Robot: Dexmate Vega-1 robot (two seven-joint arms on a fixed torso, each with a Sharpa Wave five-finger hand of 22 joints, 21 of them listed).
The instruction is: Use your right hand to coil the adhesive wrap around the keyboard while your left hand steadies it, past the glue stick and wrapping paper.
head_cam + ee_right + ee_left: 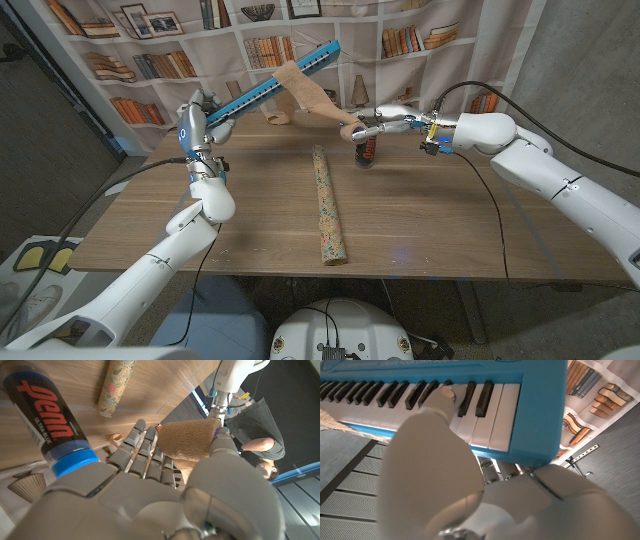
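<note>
The wrapping step looks to be under way: the blue keyboard is held up off the table, slanting upward from the left robot hand toward the bookshelf backdrop, and a tan band of adhesive wrap already crosses its middle and trails down toward the right robot hand. The left robot hand grips the keyboard's lower end, with a fingertip pressed on the keys in the left wrist view. The right robot hand pinches the roll of wrap between thumb and fingers, its arm stretched in well above the far side of the table. Just beside it stands a dark can with a blue cap, and the roll of wrapping paper lies lengthwise mid-table. I judge the next move calls for carrying the roll over and under the keyboard under even tension, clearing the can, while the left robot hand stays firm.
</note>
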